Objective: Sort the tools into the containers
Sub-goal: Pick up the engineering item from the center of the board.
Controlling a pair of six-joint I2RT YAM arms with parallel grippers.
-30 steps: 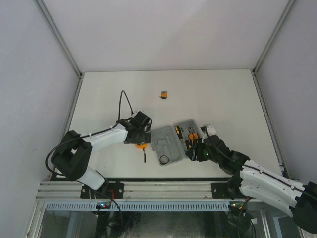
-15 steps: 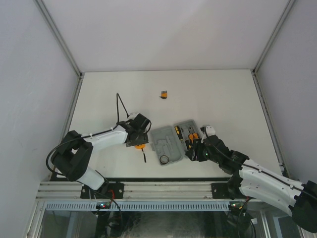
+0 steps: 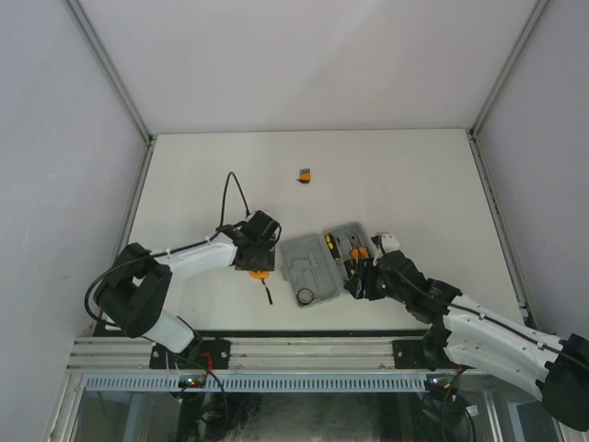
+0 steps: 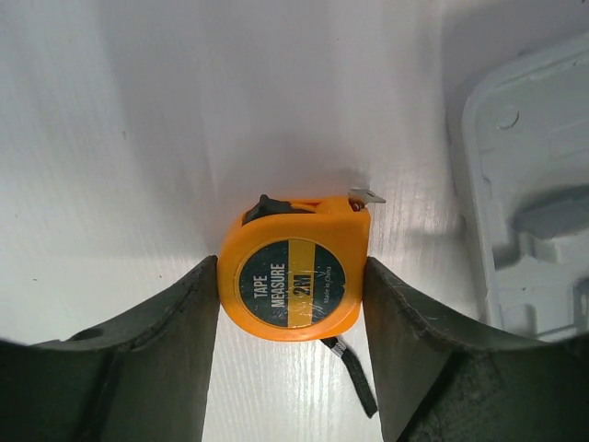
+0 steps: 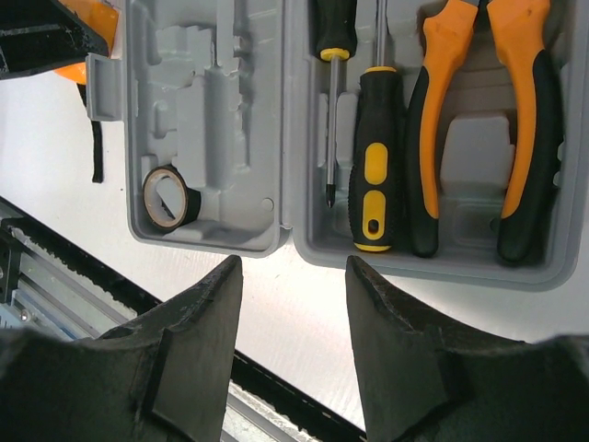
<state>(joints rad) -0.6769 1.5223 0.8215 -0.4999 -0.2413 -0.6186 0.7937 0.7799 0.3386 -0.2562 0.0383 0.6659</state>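
The left gripper (image 4: 292, 304) pinches the one round orange tape measure (image 4: 290, 285), which lies label up on the table (image 3: 414, 175) just left of the open grey tool case (image 5: 212, 138). The case's right half holds one pair of pliers (image 5: 479, 120), handles near, and two screwdrivers (image 5: 375, 157), all lying near-to-far. One roll of black tape (image 5: 170, 198) sits in the left half. The right gripper (image 5: 292, 267) hangs spread above the case's near edge.
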